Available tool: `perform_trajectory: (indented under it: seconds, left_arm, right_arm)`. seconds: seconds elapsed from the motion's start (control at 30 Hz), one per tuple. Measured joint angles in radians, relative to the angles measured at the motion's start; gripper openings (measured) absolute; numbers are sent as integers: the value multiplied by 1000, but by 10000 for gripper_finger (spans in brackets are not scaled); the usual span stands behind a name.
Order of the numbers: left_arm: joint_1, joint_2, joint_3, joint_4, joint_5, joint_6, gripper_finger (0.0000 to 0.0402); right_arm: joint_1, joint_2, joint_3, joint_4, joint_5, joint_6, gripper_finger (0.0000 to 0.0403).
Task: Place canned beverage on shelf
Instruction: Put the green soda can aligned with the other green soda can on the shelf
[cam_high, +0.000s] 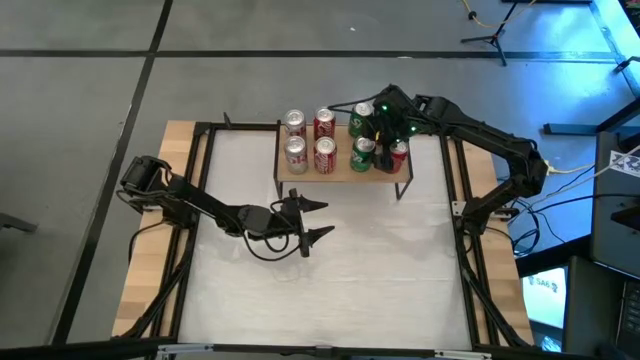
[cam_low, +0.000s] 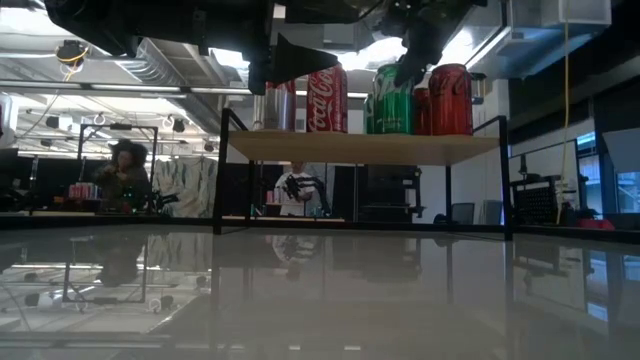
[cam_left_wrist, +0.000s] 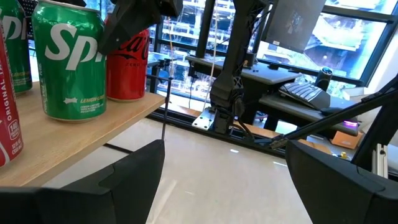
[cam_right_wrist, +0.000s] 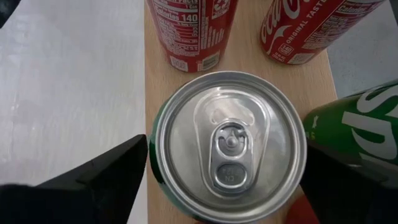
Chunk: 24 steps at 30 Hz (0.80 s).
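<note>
Jaws on the right gripper (cam_right_wrist: 227, 180) stand wide, one finger on each side of a green can (cam_right_wrist: 229, 146) that sits upright on the shelf (cam_high: 343, 170). The right wrist view looks straight down on the can's lid, with a visible gap between the can wall and each finger, so nothing is gripped. By that, the can looks already set down and the release is done or nearly so.

In the high view the shelf stands at the far side of the table (cam_high: 380, 270) and shows seven cans in two rows: two silver-topped ones at its left end, two red ones beside them, two green ones next, and one red can (cam_high: 399, 155) at the right end, just beside the gripper. The left gripper (cam_high: 318, 220) waits over the table in front of the shelf, jaws wide, holding nothing.

The risk from here is in pulling away. The cans are packed close, and the fingers reach down between the green can and its neighbours. A sideways drift on the way up could catch the green can's rim or nudge the red can at the end, which stands near the shelf's edge and could tip off. A straight lift until the fingertips clear the lids looks safest.
</note>
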Motion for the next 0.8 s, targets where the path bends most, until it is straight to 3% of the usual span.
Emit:
perform_trajectory:
  seconds: [0.27,0.8]
  left_arm:
    - [0,0,0,0,0,0,325]
    - [0,0,0,0,0,0,325]
  right_arm:
    - [1,0,0,-3,83,-2,397]
    - [1,-3,57,-77,61,1,395]
